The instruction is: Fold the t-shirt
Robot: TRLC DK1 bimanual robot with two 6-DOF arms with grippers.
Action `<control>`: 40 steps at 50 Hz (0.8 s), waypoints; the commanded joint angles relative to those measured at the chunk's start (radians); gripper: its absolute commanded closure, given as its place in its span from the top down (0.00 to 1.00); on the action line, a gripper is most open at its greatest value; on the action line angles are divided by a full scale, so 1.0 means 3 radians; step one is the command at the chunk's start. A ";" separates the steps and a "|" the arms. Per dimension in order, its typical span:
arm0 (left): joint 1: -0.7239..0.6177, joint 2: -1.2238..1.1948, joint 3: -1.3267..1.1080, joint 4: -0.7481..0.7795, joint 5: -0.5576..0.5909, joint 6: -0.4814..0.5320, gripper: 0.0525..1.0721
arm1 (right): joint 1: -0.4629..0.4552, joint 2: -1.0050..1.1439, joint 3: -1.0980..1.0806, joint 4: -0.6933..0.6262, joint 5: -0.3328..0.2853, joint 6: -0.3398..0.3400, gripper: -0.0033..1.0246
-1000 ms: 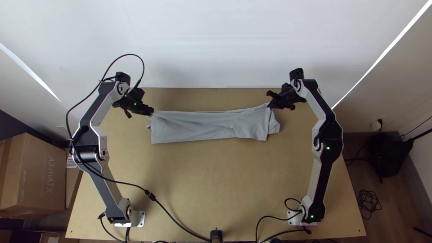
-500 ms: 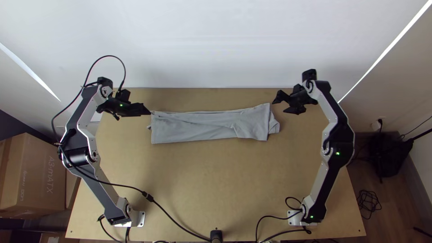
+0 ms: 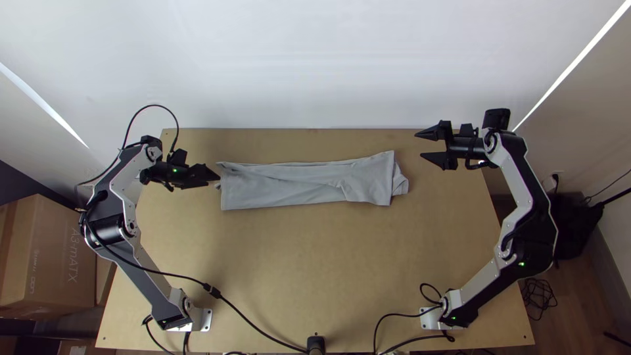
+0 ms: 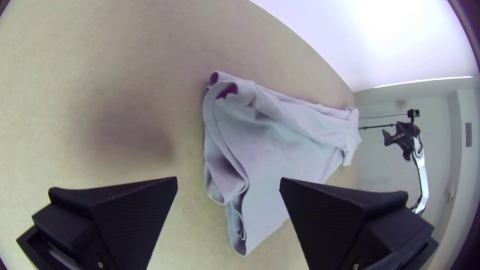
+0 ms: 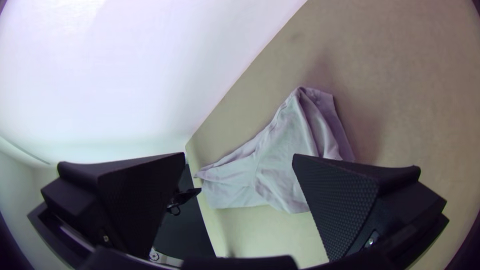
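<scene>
Grey t-shirt (image 3: pixel 282 187): folded into a long, creased strip on the wooden table (image 3: pixel 309 263), at 12 o'clock from table centre, its length running 9 to 3 o'clock. Left gripper (image 3: pixel 217 177): at the strip's 9 o'clock end, fingers apart; contact unclear. Right gripper (image 3: pixel 419 146): fingers apart, off the cloth, toward 2 o'clock from its 3 o'clock end.

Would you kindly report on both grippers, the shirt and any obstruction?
Left black gripper open, near one end of light grey cloth t-shirt; right black gripper open, off the other. Shirt folded into long strip, nothing lying on it.
</scene>
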 commanded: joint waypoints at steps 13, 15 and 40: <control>-0.0235 0.0047 -0.0349 0.0445 -0.0037 -0.0389 0.96 | 0.0050 -0.0382 -0.0244 0.0112 -0.0083 0.0251 0.96; -0.0307 0.0042 -0.0380 0.0471 -0.0042 -0.0420 0.96 | 0.0065 -0.0407 -0.0259 0.0112 -0.0083 0.0251 0.96; -0.0864 -0.0286 -0.0799 0.1161 -0.0446 -0.0834 0.79 | 0.0259 -0.0642 -0.0448 0.0266 -0.0068 0.0343 0.96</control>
